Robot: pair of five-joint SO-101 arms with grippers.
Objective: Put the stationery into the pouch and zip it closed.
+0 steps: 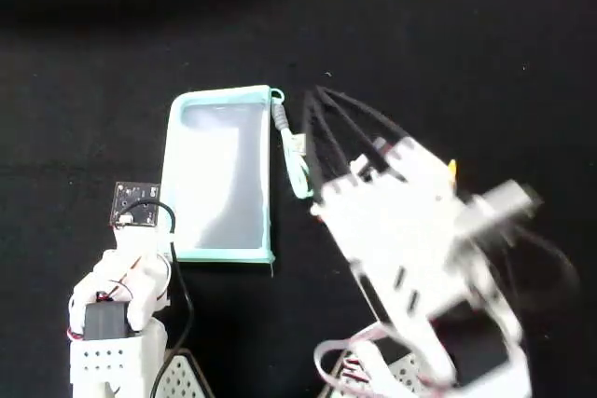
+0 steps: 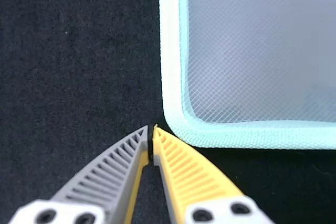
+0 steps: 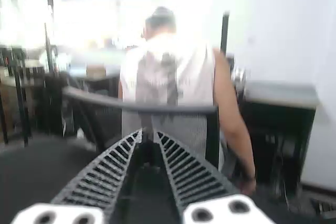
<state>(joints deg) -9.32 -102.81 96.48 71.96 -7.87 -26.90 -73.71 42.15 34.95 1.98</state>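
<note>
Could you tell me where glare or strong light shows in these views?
High view: a pale sheen on the pouch. Left wrist view: even light on the pouch by the left gripper. Right wrist view: bright backlight washes out the room beyond the right gripper.

The bench (image 1: 84,62) is covered by a black cloth (image 1: 485,53). A pouch (image 1: 219,174) with mint-green edging and a translucent mesh face is laid flat on the cloth, near the middle. A pale green strap (image 1: 297,171) is stretched out on the cloth just beside one long edge of the pouch, joined at a far corner.
</note>
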